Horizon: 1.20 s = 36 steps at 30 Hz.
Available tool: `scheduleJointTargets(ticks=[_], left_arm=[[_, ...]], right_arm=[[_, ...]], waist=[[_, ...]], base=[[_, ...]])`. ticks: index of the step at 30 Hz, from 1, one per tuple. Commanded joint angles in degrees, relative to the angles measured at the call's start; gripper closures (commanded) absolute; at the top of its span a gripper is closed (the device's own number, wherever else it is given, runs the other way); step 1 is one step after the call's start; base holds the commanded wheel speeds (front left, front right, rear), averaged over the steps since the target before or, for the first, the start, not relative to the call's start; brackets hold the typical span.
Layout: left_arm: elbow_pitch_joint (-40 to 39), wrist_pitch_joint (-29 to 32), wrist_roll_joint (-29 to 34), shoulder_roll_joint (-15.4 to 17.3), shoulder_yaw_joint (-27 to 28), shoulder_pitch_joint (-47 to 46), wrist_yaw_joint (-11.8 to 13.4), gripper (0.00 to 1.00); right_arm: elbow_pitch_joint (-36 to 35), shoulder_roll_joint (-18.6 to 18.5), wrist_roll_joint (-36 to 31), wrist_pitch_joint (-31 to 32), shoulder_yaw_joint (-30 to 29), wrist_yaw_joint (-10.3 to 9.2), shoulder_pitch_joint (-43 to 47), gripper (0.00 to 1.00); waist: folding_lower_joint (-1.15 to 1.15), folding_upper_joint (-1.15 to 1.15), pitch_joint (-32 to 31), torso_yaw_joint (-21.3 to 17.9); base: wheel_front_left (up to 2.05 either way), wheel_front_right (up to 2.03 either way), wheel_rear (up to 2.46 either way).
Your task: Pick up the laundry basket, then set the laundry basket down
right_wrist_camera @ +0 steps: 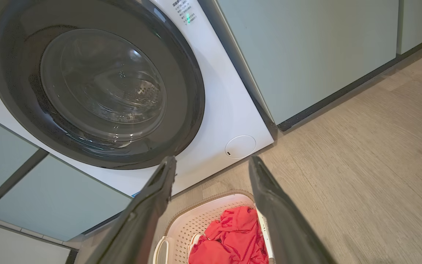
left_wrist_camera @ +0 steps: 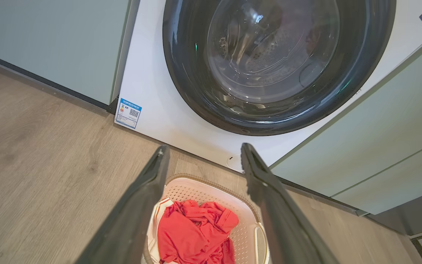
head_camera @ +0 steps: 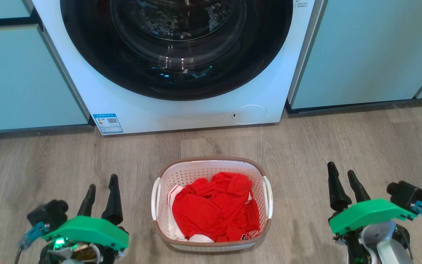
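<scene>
1. The laundry basket [head_camera: 200, 173] sits on the wood-look floor [head_camera: 50, 161], straight in front of the washing machine [head_camera: 196, 110], with a strip of bare floor between the two.
2. It stands upright with its brown rim on top. One white handle [head_camera: 156, 198] is on the robot's left side and the other is on its right.
3. Inside lies a crumpled heap of red clothing [head_camera: 216, 209]. Bits of white cloth peek out beside the left handle and along the near edge.
4. The left gripper [head_camera: 103, 182] hangs above the floor to the left of the basket, apart from it. Its two dark fingers [head_camera: 113, 200] are spread, with nothing between them.
5. The right gripper [head_camera: 341, 168] hangs off to the right, well clear of the basket, its fingers likewise parted and empty.
6. Both grippers point toward the machine. In each wrist view the basket shows low down between that gripper's own fingers, with the machine's white front beyond.
7. The machine's round dark glass door [head_camera: 176, 47] faces the basket. A small blue label [head_camera: 107, 123] sits at the lower left corner of the front, and a round white cap [head_camera: 249, 114] sits near the lower right.
8. Pale green cabinet fronts [head_camera: 20, 80] stand on both sides of the machine.
</scene>
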Motion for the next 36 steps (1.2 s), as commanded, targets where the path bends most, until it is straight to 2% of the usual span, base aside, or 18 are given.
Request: scheduleJointTargets(ticks=[1,36], left_arm=[[-2.43,-0.83,2.01,0.92,0.59,-1.26,0.45,0.00],[-4.69,-6.62,25.41,0.65,-1.80,1.72,3.82,0.00]], right_arm=[[-2.48,-0.60,-1.97,-0.92,1.07,-0.05,-1.73,0.00],[-3.98,-0.81,-25.25,-6.62,5.03,-0.08,-1.22,0.00]], waist=[[0.00,0.00,-0.02,0.00],[0.00,0.00,-0.74,-0.47]], base=[[0.00,0.00,0.00],[0.00,0.00,0.00]])
